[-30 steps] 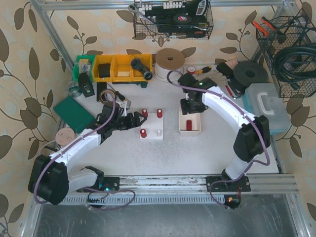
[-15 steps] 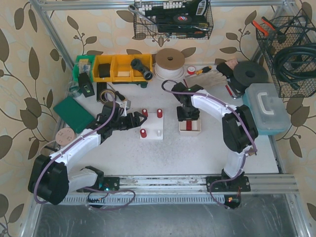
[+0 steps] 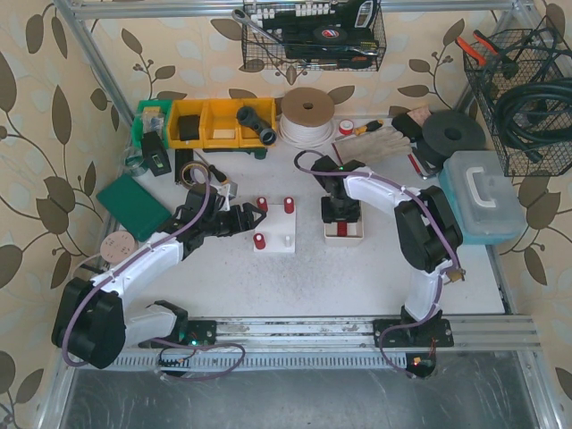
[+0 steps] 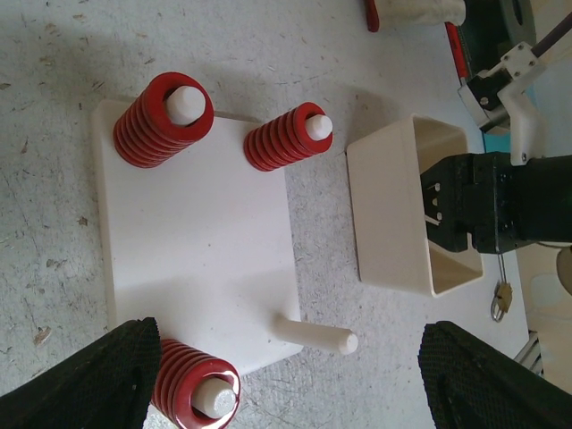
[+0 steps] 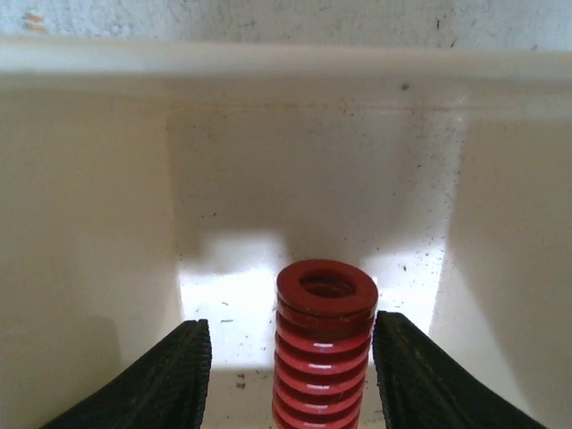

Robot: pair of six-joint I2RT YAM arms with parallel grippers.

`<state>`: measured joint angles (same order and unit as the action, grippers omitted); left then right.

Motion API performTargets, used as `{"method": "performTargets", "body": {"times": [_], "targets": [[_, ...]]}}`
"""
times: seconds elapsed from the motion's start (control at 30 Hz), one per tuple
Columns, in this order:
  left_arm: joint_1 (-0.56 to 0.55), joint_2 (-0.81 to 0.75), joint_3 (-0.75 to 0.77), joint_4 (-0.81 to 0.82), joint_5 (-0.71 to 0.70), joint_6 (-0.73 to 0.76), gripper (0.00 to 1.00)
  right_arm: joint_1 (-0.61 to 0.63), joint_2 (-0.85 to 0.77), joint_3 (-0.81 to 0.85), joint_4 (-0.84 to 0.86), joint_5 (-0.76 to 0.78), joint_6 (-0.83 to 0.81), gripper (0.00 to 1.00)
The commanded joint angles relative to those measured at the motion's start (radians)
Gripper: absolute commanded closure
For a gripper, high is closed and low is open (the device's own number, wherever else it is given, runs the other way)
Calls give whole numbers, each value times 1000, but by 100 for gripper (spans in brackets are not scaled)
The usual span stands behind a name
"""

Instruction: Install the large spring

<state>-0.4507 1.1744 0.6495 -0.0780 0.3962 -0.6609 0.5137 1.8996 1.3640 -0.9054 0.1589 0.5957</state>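
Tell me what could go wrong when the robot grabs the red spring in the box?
The spring sits closer to one finger of the right gripper than the other, so closing might tip it or grip it crooked. The box walls stand close around, so lifting might bump them. The only bare peg is thin; a crooked spring might miss it.

Each arm has smooth white shells and round black joints. A thin purple cable (image 3: 198, 198) runs along the left arm (image 3: 134, 264), and one of the same kind runs along the right arm (image 3: 384, 189). The bases (image 3: 170, 323) are black. The left gripper (image 4: 290, 331) and the right gripper (image 5: 290, 357) each have two thick black fingers (image 5: 152, 380) with a grainy surface.
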Motion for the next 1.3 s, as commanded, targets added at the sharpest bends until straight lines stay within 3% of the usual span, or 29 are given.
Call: {"method": "performTargets", "body": {"times": [0.0, 0.37, 0.6, 0.7, 1.07, 1.27], "targets": [[9, -1, 28, 14, 9, -1, 18, -23, 10, -49, 35, 0, 24, 48], [9, -2, 29, 8, 3, -1, 18, -53, 62, -56, 83, -21, 22, 53], [9, -6, 29, 1, -2, -2, 18, -57, 79, -52, 74, -6, 21, 75], [9, -16, 25, 0, -9, -3, 18, -58, 68, -45, 72, -10, 9, 100], [9, -36, 31, -24, -8, -6, 18, -58, -114, 40, 48, -51, -54, 100], [9, -42, 72, -45, 65, 5, 19, -58, -202, 73, 18, -60, -78, 100]]}}
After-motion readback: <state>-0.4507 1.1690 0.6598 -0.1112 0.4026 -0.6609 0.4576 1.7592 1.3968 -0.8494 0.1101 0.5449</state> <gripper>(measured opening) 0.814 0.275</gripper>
